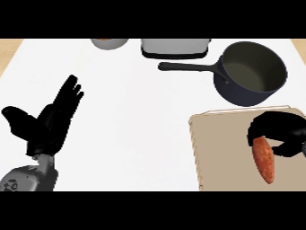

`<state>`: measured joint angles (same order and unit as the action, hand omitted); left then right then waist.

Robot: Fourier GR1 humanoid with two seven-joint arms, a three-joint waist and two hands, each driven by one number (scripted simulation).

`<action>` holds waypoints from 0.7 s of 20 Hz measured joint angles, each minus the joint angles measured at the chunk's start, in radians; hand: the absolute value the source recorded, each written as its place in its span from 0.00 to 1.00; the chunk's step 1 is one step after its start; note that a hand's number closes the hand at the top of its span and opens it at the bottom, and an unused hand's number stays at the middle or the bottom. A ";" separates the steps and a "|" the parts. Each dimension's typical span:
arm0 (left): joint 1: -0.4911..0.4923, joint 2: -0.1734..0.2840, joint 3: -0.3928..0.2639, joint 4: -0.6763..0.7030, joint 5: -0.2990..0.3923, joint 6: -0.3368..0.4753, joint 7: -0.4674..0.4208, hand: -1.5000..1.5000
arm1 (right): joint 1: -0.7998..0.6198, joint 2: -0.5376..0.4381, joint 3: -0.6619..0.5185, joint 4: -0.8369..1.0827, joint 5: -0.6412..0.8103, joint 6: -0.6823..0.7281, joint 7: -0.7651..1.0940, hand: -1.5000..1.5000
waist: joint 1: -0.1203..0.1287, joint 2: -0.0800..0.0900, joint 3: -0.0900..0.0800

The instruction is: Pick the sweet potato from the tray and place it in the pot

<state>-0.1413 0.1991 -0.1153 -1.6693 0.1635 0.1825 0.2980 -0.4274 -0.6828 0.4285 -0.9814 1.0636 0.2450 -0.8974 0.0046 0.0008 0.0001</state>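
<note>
The sweet potato (264, 160) is gripped by the curled right robot hand (279, 131) over the tray (218, 148), lower right; a lift toward the pot (251, 72) is called for next

The right hand (279, 130) sat over the tray (215, 152) at the counter's (135, 112) right side, its fingers curled round the upper end of the sweet potato (265, 161). The rest of the sweet potato stretched from that hand toward the near edge, over the tray. Just beyond the right hand, past the tray's far rim, stood the pot (251, 72), its handle (185, 67) pointing left. Farther off and to the left of that hand, at the counter's far edge, sat a toaster (175, 47), with a bowl (109, 43) left of it. The left hand (46, 121) stood well apart to the left, fingers straight, with bare counter between it and the tray.
</note>
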 measured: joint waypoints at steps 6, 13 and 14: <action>0.003 -0.013 0.017 0.002 -0.009 -0.017 0.006 0.50 | 0.022 0.010 -0.030 -0.027 0.005 -0.023 -0.034 1.00 | -0.002 -0.001 0.000; 0.015 -0.019 0.030 0.000 -0.026 0.000 0.007 0.50 | 0.029 0.085 -0.231 0.096 -0.087 0.042 0.289 1.00 | -0.063 -0.010 -0.003; 0.016 -0.018 0.034 0.000 -0.026 0.002 0.007 0.50 | 0.036 0.092 -0.266 0.116 -0.102 0.043 0.343 1.00 | -0.084 -0.012 -0.004</action>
<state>-0.1250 0.1810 -0.0815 -1.6691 0.1376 0.1848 0.3049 -0.3910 -0.5906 0.1629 -0.8656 0.9615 0.2882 -0.5543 -0.0790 -0.0111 -0.0042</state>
